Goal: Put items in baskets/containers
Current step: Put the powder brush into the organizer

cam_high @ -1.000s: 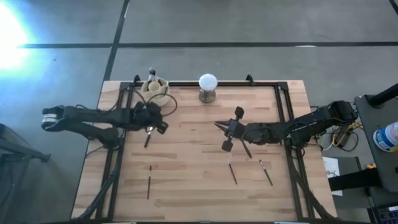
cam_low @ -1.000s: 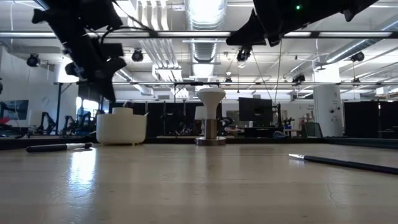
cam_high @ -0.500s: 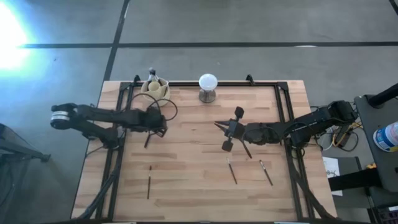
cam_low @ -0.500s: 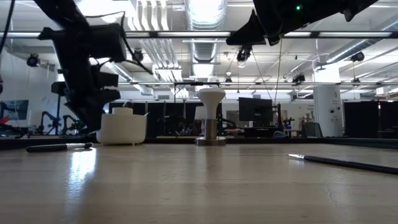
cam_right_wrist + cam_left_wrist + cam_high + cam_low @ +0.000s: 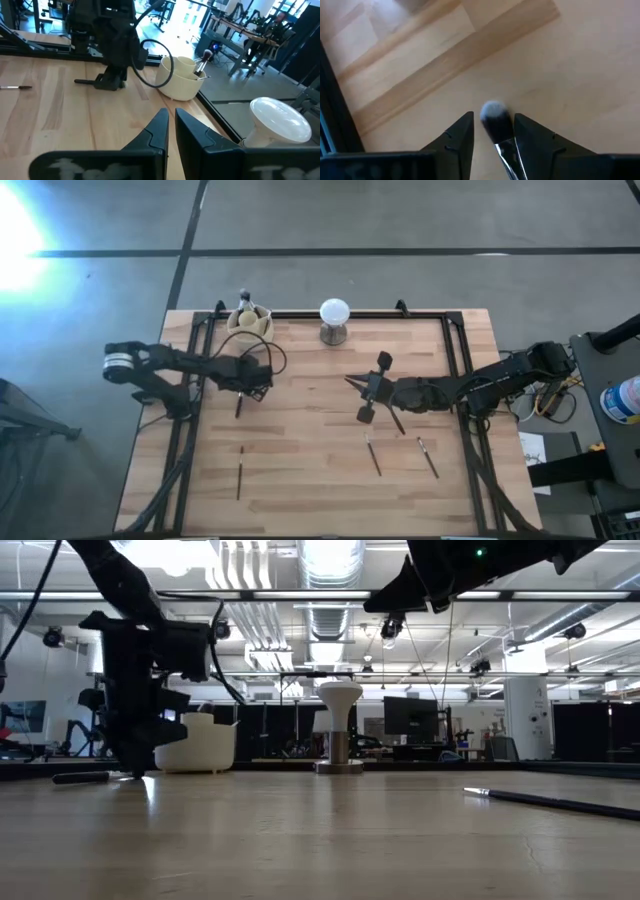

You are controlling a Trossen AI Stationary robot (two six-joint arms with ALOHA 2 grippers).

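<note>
My left gripper (image 5: 492,119) is down at the table's left part (image 5: 240,390), open, one finger on each side of the fluffy head of a dark-handled brush (image 5: 495,120) that lies flat on the wood (image 5: 237,406). I cannot tell whether the fingers touch it. The cream cup (image 5: 250,321) stands at the far left edge with brushes (image 5: 202,59) sticking up out of it. My right gripper (image 5: 351,381) hovers shut above the table's middle with nothing between its fingers (image 5: 171,120).
Other brushes lie loose on the wood: one near the front left (image 5: 240,472), two right of the middle (image 5: 373,455) (image 5: 428,458), and one under my right arm (image 5: 396,420). A white ball on a metal stand (image 5: 334,320) stands at the far edge.
My left gripper has come down from beside the cup to the table top and now stands over the brush head. Its elbow has swung in toward the table, and the gripper points down more steeply. The brush has stayed where it was.
</note>
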